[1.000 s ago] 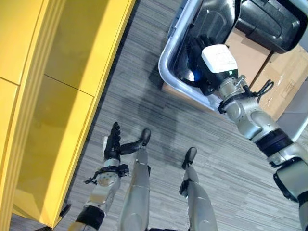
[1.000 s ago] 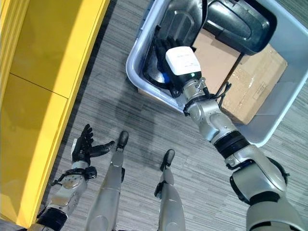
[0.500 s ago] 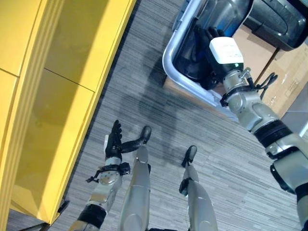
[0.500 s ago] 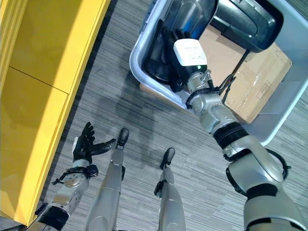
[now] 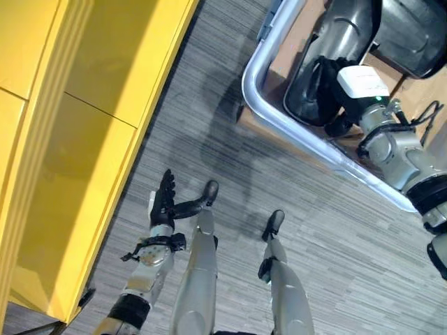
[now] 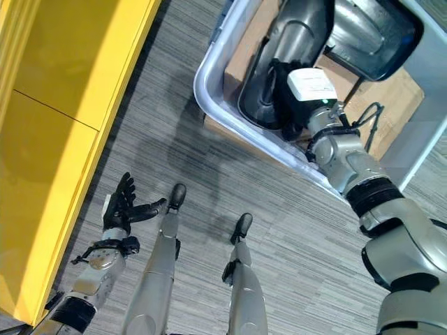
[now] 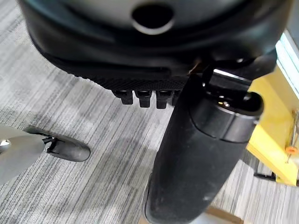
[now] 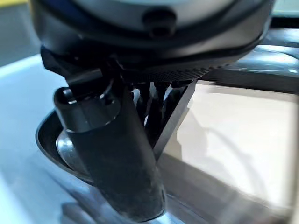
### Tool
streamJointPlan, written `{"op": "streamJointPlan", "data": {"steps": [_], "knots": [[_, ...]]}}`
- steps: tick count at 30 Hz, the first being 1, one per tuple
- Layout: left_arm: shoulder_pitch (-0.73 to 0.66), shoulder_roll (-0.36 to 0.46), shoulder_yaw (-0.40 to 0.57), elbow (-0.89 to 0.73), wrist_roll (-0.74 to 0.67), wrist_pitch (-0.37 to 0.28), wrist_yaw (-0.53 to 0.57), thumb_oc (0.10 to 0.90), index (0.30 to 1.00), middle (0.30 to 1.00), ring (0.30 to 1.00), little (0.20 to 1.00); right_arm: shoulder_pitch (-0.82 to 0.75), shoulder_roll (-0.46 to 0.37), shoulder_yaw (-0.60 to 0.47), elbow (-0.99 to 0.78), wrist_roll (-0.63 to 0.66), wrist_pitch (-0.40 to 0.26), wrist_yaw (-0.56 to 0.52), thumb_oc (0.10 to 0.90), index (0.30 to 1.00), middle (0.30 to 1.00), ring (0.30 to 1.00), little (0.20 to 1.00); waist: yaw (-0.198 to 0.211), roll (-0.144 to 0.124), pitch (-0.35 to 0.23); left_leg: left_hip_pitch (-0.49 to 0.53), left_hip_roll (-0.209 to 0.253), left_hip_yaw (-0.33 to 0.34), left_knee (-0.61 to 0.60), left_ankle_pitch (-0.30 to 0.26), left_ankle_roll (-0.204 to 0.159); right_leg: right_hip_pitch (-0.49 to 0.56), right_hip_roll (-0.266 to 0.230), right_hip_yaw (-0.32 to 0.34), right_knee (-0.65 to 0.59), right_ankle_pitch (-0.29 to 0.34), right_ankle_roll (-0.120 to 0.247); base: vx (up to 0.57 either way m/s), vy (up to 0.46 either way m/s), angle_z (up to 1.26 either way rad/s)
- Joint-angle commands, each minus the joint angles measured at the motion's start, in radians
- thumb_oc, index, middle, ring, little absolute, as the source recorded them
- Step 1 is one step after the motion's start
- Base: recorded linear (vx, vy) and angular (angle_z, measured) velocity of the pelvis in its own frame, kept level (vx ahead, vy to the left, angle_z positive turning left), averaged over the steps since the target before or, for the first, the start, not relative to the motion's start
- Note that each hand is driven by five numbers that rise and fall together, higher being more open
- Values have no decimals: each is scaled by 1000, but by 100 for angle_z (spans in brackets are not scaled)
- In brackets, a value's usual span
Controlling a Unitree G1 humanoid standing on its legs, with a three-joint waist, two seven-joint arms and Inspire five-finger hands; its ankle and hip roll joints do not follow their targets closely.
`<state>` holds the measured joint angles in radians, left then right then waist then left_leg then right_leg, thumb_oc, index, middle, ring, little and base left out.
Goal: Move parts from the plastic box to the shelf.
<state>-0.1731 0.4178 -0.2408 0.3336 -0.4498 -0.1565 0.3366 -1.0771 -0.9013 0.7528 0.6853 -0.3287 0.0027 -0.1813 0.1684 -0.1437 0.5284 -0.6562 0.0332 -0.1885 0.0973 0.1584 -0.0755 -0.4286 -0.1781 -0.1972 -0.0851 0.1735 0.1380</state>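
The right hand [image 6: 288, 98] was down inside the plastic box [image 6: 209, 98], reaching into the near corner where a dark, glossy moulded part [image 6: 262, 87] lay. Its fingers [image 8: 156, 109] pointed down along the edge of that part, with the thumb [image 8: 117, 158] beside them; whether they had closed on it I could not tell, since the tips were hidden against the dark shell. A second dark part [image 6: 370, 35] sat further back in the box, and closed cardboard [image 6: 387, 91] boxes lay between and under them.

The left hand [image 5: 165, 202] hung low over the grey striped carpet [image 5: 209, 132], well away from the box, holding nothing, its fingers straight and spread and the thumb sticking out to the side. The yellow shelf [image 5: 84, 125] stood along the robot's left, just beside that arm. Both parts were in the box and none was on the shelf.
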Motion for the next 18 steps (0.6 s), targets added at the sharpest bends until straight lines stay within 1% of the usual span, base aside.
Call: {"op": "streamJointPlan", "data": {"steps": [1, 13, 18], "knots": [[66, 26, 32, -91, 8, -64, -18, 900, 1000, 1000, 1000, 1000, -43, -127, 1, 51, 64, -3, -9, 900, 1000, 1000, 1000, 1000, -5, -19, -8, 44, -12, 7, -9, -39, 31, 151, -32, -15, 85, -114, 29, 0, 0, 0], [75, 38, 38, -91, 3, -65, -42, 900, 1000, 1000, 1000, 1000, 5, -197, -29, 173, 87, -9, 9, 900, 1000, 1000, 1000, 1000, -5, -13, -8, 81, -10, 4, -12, -38, 30, 182, -30, -16, 86, -118, 29, 0, 0, 0], [75, 43, 43, -88, 2, -65, -43, 900, 1000, 1000, 1000, 1000, -5, -221, -29, 163, 74, -5, -1, 900, 1000, 1000, 1000, 1000, -7, -14, -8, 92, -9, 7, -14, -39, 30, 186, -29, -11, 88, -118, 28, 0, 0, 0]]}}
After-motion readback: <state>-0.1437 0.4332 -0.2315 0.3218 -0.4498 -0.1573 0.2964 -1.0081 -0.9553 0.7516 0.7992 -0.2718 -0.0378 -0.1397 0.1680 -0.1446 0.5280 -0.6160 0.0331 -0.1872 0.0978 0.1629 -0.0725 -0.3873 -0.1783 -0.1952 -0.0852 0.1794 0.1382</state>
